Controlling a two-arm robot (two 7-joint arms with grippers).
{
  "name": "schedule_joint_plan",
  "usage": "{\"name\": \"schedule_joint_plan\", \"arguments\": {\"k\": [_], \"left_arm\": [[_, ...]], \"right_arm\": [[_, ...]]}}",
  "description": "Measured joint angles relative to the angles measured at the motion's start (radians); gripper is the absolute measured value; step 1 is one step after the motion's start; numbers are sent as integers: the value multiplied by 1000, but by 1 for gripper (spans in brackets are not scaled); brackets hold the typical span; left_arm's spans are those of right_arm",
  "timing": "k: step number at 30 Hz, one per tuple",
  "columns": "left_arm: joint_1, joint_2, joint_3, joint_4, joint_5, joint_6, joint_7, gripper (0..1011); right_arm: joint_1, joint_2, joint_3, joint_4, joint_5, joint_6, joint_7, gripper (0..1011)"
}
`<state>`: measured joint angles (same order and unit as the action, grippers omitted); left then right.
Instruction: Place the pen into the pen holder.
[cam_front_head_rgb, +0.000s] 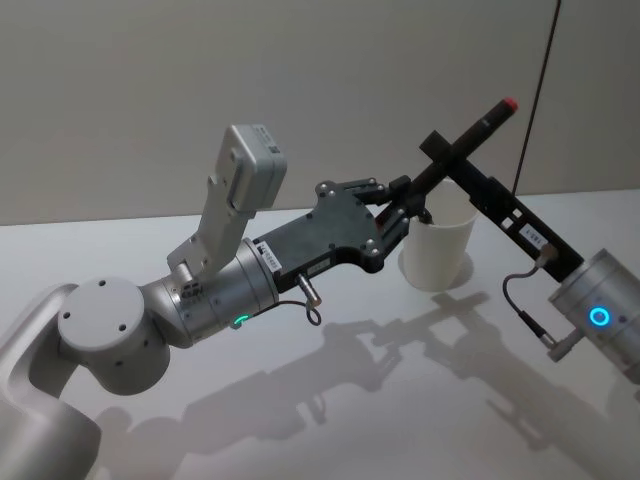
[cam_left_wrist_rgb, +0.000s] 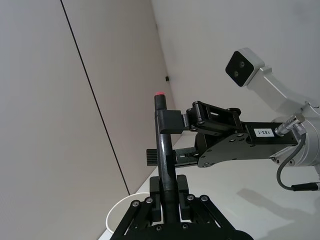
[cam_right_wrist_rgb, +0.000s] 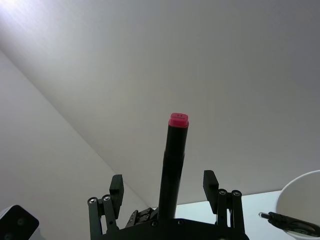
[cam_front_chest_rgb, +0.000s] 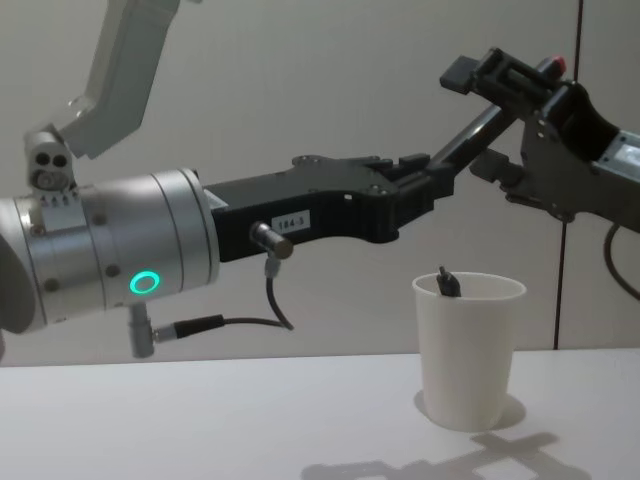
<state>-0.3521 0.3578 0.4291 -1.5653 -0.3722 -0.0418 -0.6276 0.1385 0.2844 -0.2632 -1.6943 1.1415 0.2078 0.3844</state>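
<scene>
White table (cam_front_head_rgb: 300, 400) w/ white paper cup pen holder (cam_front_head_rgb: 437, 255) upright on it.

The pen (cam_front_chest_rgb: 470, 137) slants above the pen holder (cam_front_chest_rgb: 467, 350) (on the table (cam_front_chest_rgb: 200, 420)), between both tools.

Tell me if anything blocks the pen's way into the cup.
Nothing visible does. The left gripper holds the pen above the pen holder, whose mouth is open but for a dark tip at its rim. The open right gripper straddles the pen.
</scene>
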Motion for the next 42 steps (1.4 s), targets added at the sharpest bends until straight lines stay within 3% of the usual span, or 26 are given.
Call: {"name": "schedule_joint_plan", "arguments": {"k": [25, 33, 42], "left_arm": [[0, 0, 0, 0, 0, 0, 0, 193], [0, 0, 0, 0, 0, 0, 0, 193], [0, 0, 0, 0, 0, 0, 0, 193]], "right_arm": [[-4, 10, -5, -9, 17, -31, -27, 1000], [-5, 11, -6, -11, 19, -35, -31, 849], [-6, 12, -6, -12, 21, -37, -34, 565]]}}
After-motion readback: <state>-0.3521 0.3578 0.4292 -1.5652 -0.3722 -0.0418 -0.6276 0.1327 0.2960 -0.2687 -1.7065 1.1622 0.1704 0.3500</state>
